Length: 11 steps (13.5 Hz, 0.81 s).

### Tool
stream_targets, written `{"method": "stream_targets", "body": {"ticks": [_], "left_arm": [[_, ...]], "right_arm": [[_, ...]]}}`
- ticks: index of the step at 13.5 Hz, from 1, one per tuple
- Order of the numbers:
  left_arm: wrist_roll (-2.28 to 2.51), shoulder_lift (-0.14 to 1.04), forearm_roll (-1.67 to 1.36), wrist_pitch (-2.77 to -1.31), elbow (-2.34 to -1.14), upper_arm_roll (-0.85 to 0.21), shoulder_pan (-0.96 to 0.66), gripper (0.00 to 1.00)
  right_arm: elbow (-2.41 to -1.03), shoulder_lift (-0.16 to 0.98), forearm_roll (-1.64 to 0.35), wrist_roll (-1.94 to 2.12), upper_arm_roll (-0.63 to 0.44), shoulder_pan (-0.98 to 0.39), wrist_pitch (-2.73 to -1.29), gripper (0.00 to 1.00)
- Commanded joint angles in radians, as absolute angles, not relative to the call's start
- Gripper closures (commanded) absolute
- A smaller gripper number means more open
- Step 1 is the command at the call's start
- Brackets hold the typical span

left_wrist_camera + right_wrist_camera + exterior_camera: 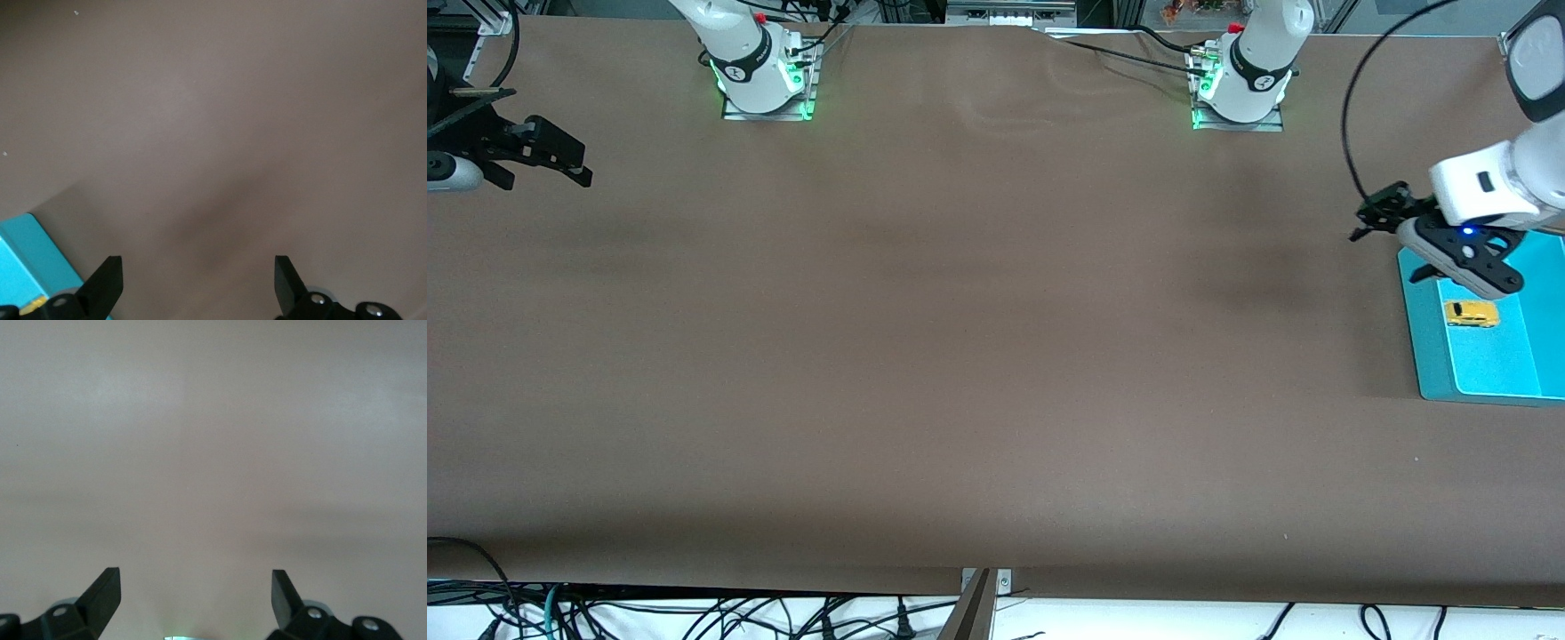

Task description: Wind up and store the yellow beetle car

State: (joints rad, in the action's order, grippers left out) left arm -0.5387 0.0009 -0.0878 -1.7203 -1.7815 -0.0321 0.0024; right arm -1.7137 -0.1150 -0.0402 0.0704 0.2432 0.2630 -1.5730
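The yellow beetle car stands on its wheels inside a shallow teal tray at the left arm's end of the table. My left gripper hangs open over the tray's edge nearest the robots' bases, high above the car, with nothing between its fingers. In the left wrist view the left gripper shows bare brown table between its fingertips, a corner of the tray and a sliver of the car. My right gripper waits open at the right arm's end; the right wrist view shows the gripper over bare table.
The brown table stretches between the two arms. The two arm bases stand along its edge farthest from the front camera. Cables hang below the table's near edge.
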Motion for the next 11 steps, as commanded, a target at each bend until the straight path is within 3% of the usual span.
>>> {"method": "stream_targets", "body": {"ticks": [1, 7, 11], "left_arm": [[-0.322, 0.003, -0.089, -1.625, -1.706, -0.058, -0.069, 0.0], [-0.14, 0.025, -0.066, -1.617, -1.631, -0.031, -0.095, 0.0], [-0.06, 0.031, -0.057, -1.623, -1.628, -0.032, -0.026, 0.0]], "right_arm": [[-1.689, -0.107, -0.041, 0.057, 0.245, 0.267, -1.551, 0.0], [-1.689, -0.107, -0.046, 0.057, 0.245, 0.267, -1.551, 0.0], [-1.69, -0.107, -0.046, 0.057, 0.233, 0.267, -1.549, 0.0]]}}
